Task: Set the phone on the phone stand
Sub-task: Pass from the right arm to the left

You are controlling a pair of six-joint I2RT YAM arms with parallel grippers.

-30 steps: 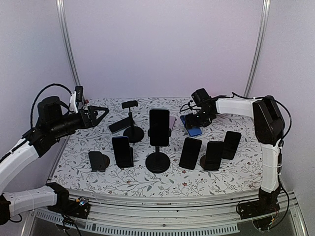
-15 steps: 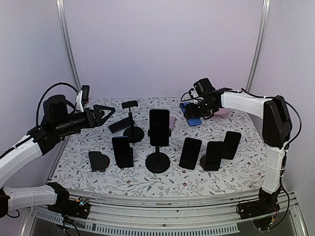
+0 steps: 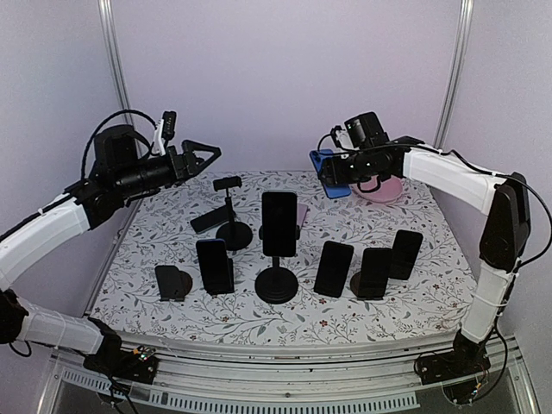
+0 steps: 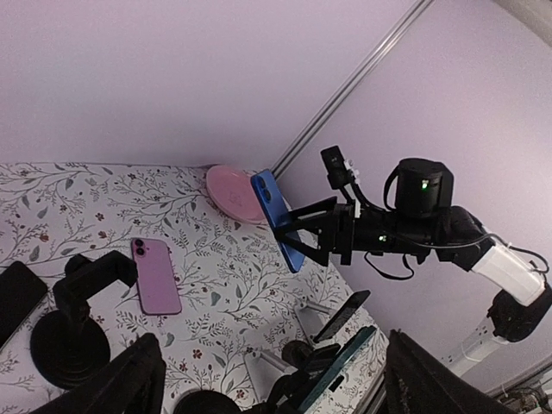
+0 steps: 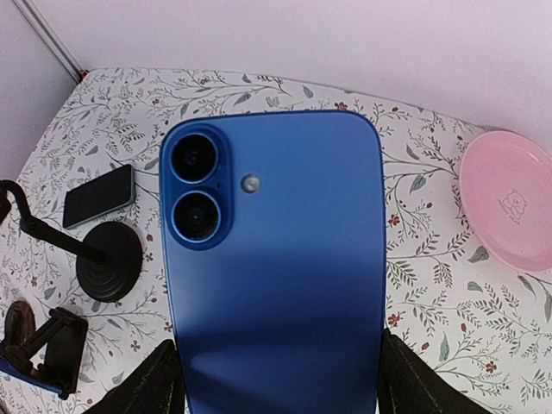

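My left arm (image 3: 52, 228) reaches up into the upper left of the top view, with the left gripper (image 3: 200, 156) held high and its fingers (image 4: 138, 384) spread wide with nothing between them. My right arm (image 3: 448, 177) arches across the upper right. The right gripper (image 3: 343, 177) clamps a blue phone (image 5: 276, 259) by its edges, in the air.

Soft even lilac-tinted light, faint shadows, no glare, wrist views bowed at edges, focus sharp

Matt blue phone (image 5: 276, 285), glossy pink plate (image 5: 509, 200)
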